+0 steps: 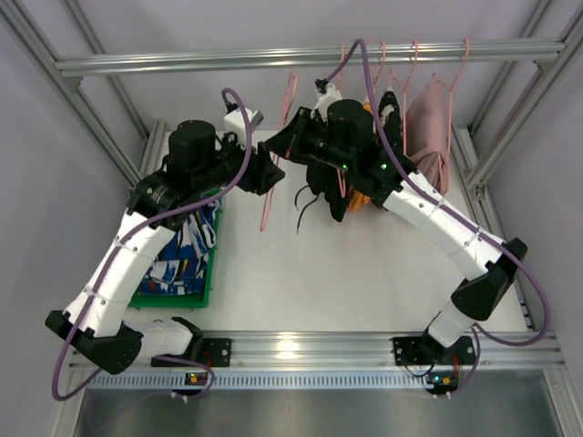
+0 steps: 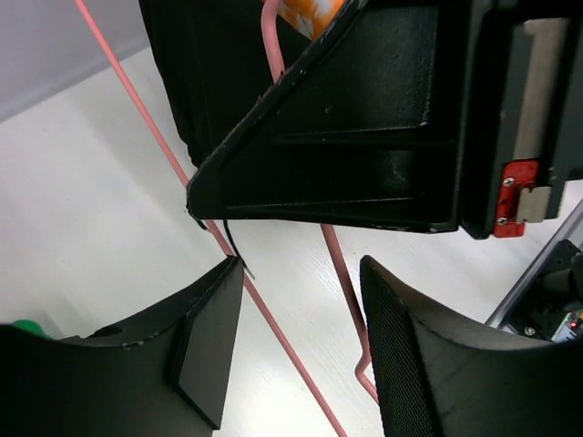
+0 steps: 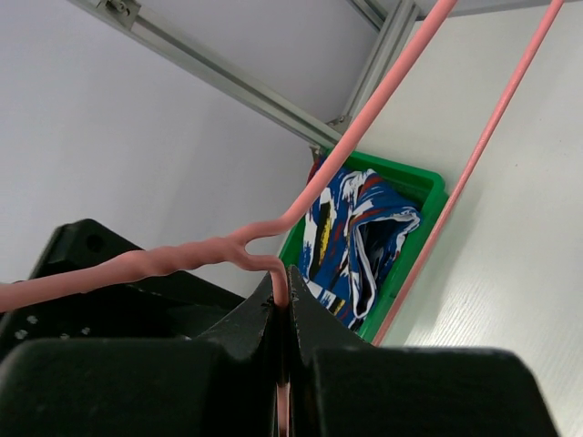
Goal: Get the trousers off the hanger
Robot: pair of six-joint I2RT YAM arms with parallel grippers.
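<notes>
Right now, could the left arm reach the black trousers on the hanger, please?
Likely yes: the open left end effector sits near the black trousers, pink hanger wire and the right end effector between. The right end effector, shut on that hanger, crowds it.

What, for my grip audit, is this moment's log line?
right gripper shut on hanger; left gripper open; black trousers hung; blue trousers in bin
</notes>
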